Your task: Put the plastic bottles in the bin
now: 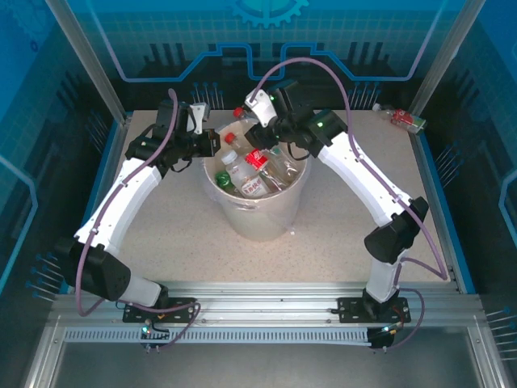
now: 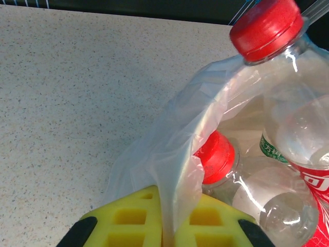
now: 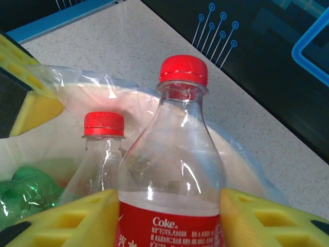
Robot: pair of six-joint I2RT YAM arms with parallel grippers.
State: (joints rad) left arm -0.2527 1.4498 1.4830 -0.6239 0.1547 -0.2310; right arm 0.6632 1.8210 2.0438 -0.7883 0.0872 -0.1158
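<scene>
The cream-white bin (image 1: 257,220) stands mid-table, lined with a clear bag (image 2: 175,154) and holding several plastic bottles (image 1: 252,166). My left gripper (image 2: 168,226) is at the bin's left rim (image 1: 212,144), shut on a fold of the bag liner. My right gripper (image 3: 169,221) hangs over the bin's far side (image 1: 257,129), part open around a clear red-capped Coke bottle (image 3: 175,170) standing upright above the others. Below it stand another red-capped bottle (image 3: 100,149) and a green one (image 3: 25,190). Red caps (image 2: 216,157) show just inside the liner.
One more red-labelled bottle (image 1: 408,120) lies at the far right corner of the speckled table (image 1: 363,234). The left gripper's yellow pad (image 3: 33,110) sits close to the Coke bottle. Blue walls ring the table on three sides.
</scene>
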